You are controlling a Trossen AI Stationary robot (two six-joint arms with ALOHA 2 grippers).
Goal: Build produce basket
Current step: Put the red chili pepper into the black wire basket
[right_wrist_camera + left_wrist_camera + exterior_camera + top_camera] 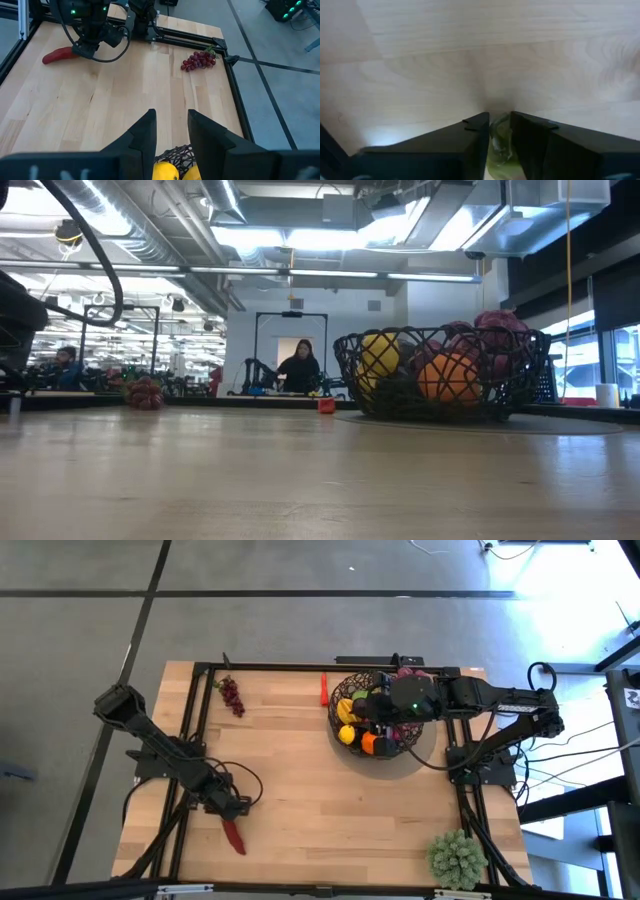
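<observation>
A red chilli (235, 836) lies on the wooden table near its near left corner. My left gripper (234, 810) stands over the chilli's far end, pointing steeply down, and is shut on its green stem. The right wrist view also shows this chilli (57, 55). The dark wire basket (352, 690) stands at the far right, holding yellow, orange and purple produce. My right gripper (171, 117) hovers above the basket, open, with nothing between its fingers. Purple grapes (232, 695) lie on the table at the far left. My left gripper pinches the chilli's green stem (499, 145) between its two fingers (475, 135). The fingers come from above, slanting steeply down. The chilli's red body (55, 56) lies on the table.
A small red thing (323, 690) lies by the far edge, left of the basket. A spiky pale green plant ball (457, 858) sits at the near right corner. Black frame rails (200, 720) run along the table's sides. A person (299, 367) shows in the room beyond.
</observation>
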